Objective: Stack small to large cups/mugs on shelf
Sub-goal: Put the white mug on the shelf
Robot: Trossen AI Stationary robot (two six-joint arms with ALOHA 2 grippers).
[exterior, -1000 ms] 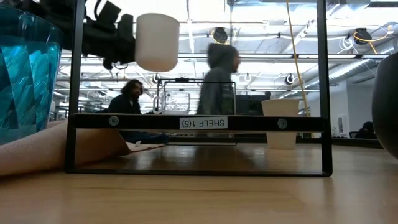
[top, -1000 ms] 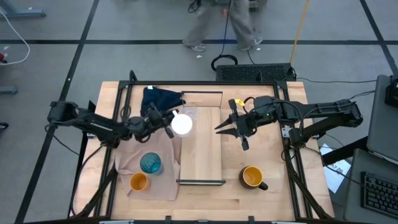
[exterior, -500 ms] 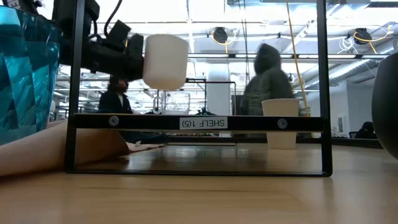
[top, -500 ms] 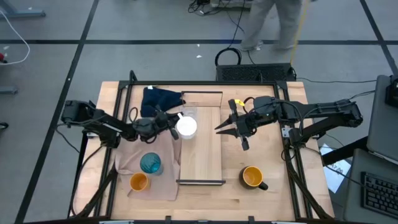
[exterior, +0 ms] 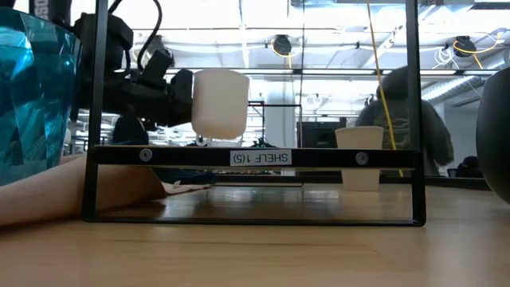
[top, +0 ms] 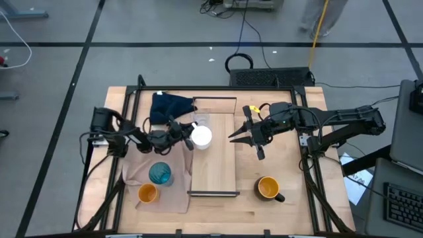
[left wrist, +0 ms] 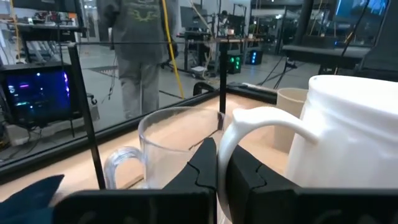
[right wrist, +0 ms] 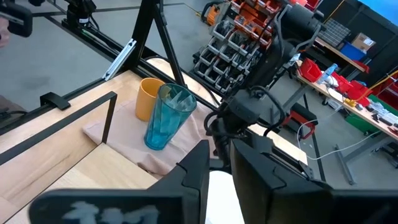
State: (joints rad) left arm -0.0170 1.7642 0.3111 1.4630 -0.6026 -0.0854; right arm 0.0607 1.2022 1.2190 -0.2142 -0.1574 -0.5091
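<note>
My left gripper (top: 186,137) is shut on a white mug (top: 201,137) and holds it over the left edge of the light-wood shelf (top: 215,165), near its far half. A clear glass (top: 200,119) stands just beyond the mug, and a beige-grey cup (exterior: 358,155) stands on the table to the right of the shelf, farther off. The teal tumbler (top: 160,174) and the small orange cup (top: 147,193) stand on a beige cloth (top: 135,173) at the near left. The dark-handled orange mug (top: 268,188) stands on the table at the near right. My right gripper (top: 232,137) hangs above the shelf's right edge, fingers nearly together with nothing between them. My left gripper pinches the white mug's handle (left wrist: 231,134) between its two fingers. The fingers come in level from the table's left. The mug stands upright, mouth up, lifted clear of the shelf (exterior: 219,102).
A dark blue cloth (top: 170,106) lies at the far left of the table. The shelf's black end frame (exterior: 255,157) stands upright at its near end. A person stands in the room beyond the table's far edge.
My left gripper has sunk and gone a little toward the table's right edge with the white mug. The mug has come down upright over the shelf's left edge and still hangs clear of it. A person behind the table has walked to the right.
</note>
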